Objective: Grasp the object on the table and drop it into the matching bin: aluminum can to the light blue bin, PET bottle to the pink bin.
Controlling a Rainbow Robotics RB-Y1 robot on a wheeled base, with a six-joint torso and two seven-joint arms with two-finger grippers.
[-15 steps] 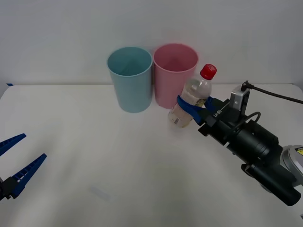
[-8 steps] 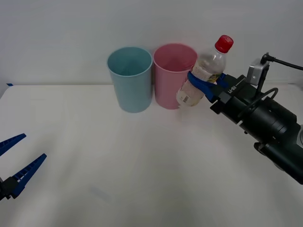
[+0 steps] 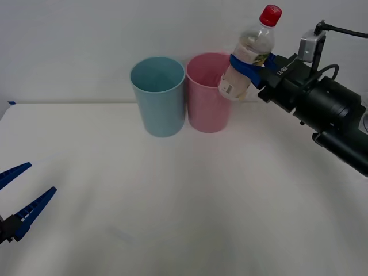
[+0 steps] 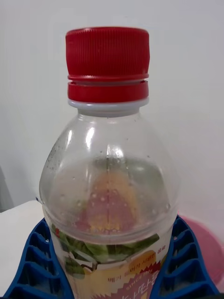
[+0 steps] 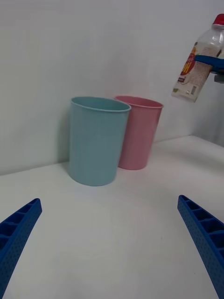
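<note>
white wall and a wide white table [image 3: 172,201] are framing the whole scene, with the light blue bin [image 3: 158,95] and the pink bin [image 3: 210,92] standing side by side, touching or nearly so, toward the back of the surface.

the right gripper [image 3: 248,66] is holding the pet bottle [image 3: 247,54] up in the air, its blue ribbed fingers [image 4: 184,261] clamping around the body just at the top edge of the label, below the shoulder. in the front view the bottle is tilting, red cap up and leaning away toward the right, its base hanging near the pink bin's right rim; whether it is truly above the opening i cannot tell, since the left wrist view is showing it off to one side of that bin and higher than the rim.

the bottle is looking empty, with only droplets inside the clear wall, so it is likely very light, and thin enough to dent under a hard squeeze. the plastic is probably slick, so the ribbed pads at the waist seem a sensible hold; the tapering shoulder above would probably slip. being so light, it may bounce off a rim if released off-centre.

the left gripper [image 3: 17,201] is waiting well above the near left corner of the table, fingers spread wide and holding nothing.
</note>
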